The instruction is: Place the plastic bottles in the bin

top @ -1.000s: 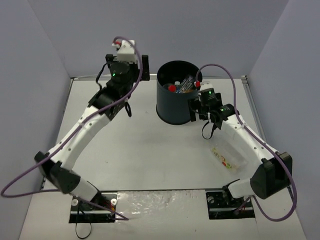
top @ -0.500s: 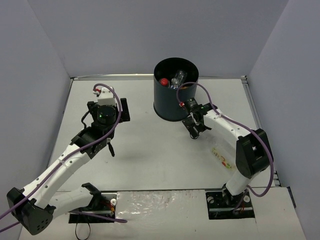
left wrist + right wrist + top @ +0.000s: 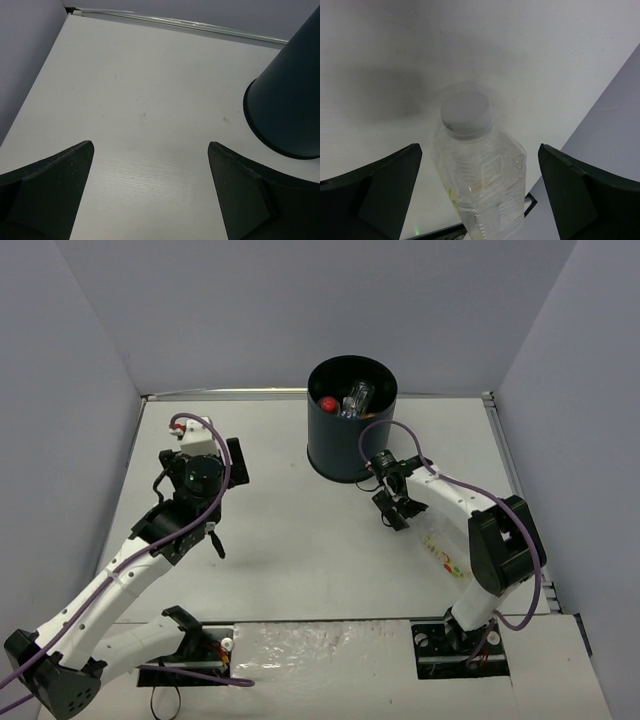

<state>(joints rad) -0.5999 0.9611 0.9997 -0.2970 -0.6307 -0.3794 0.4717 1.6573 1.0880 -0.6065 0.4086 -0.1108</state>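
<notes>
Clear plastic bottle near the bin looked light, slippery; we favoured its ribbed waist for the wide-spread right gripper.

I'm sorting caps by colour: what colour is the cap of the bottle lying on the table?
White; the cap shows best in the right wrist view.

A robotics lab cell: a white counter closed in by plain grey walls, with the left arm and right arm bolted at its near edge.
</notes>
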